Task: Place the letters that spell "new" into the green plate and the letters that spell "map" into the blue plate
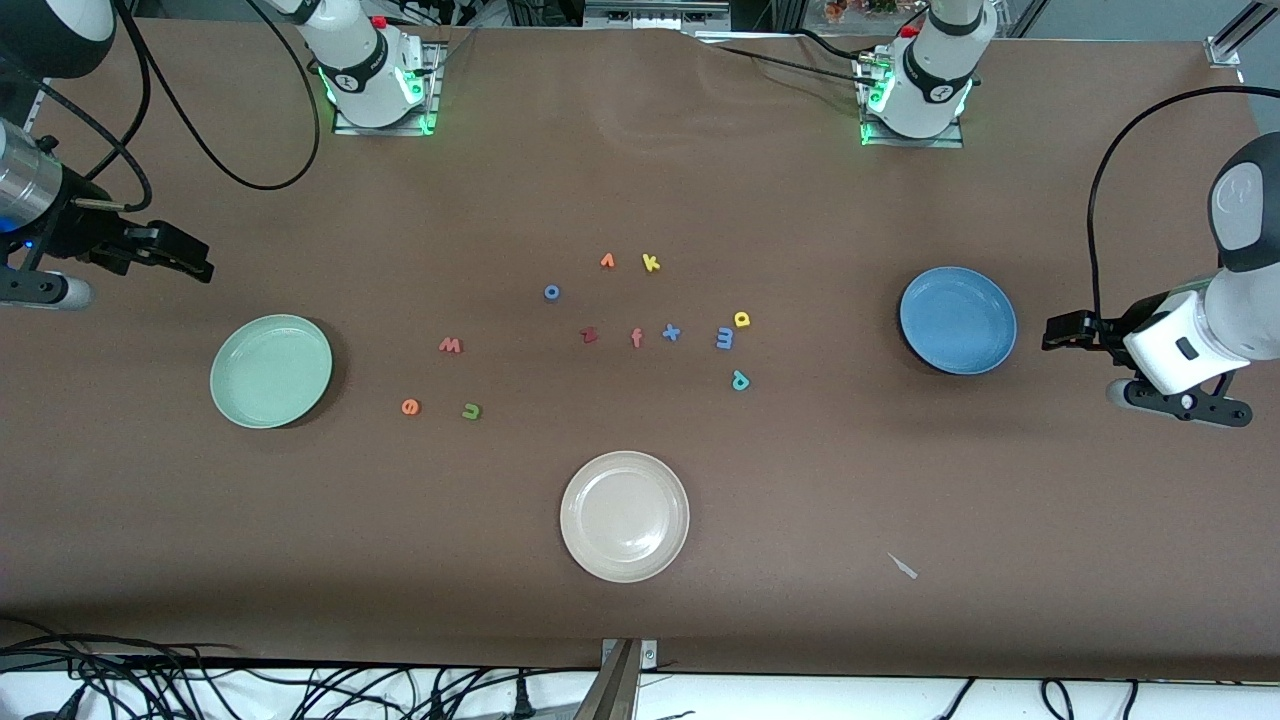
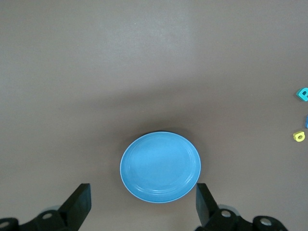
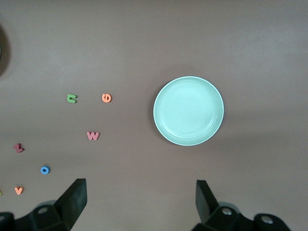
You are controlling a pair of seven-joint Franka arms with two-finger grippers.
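Note:
The green plate (image 1: pixel 270 370) (image 3: pixel 188 110) lies toward the right arm's end of the table. Beside it lie the pinkish-red "w" (image 1: pixel 450 345) (image 3: pixel 93 135), orange "e" (image 1: pixel 410 406) (image 3: pixel 106 97) and green "n" (image 1: pixel 471 411) (image 3: pixel 71 98). The blue plate (image 1: pixel 958 320) (image 2: pixel 160 167) lies toward the left arm's end, with the blue "m" (image 1: pixel 725 338), yellow "a" (image 1: pixel 742 319) (image 2: pixel 299 136) and teal "p" (image 1: pixel 740 380) (image 2: pixel 302 94) beside it. My left gripper (image 1: pixel 1062 330) (image 2: pixel 143 197) hangs open and empty over bare table by the blue plate. My right gripper (image 1: pixel 190 262) (image 3: pixel 140 195) hangs open and empty by the green plate.
A cream-white plate (image 1: pixel 624 515) sits nearest the front camera, mid-table. Other letters lie in the middle: orange "v" (image 1: pixel 607 261), yellow "k" (image 1: pixel 651 263), blue "o" (image 1: pixel 551 292), dark red "z" (image 1: pixel 589 335), orange "f" (image 1: pixel 636 338), blue "x" (image 1: pixel 671 332).

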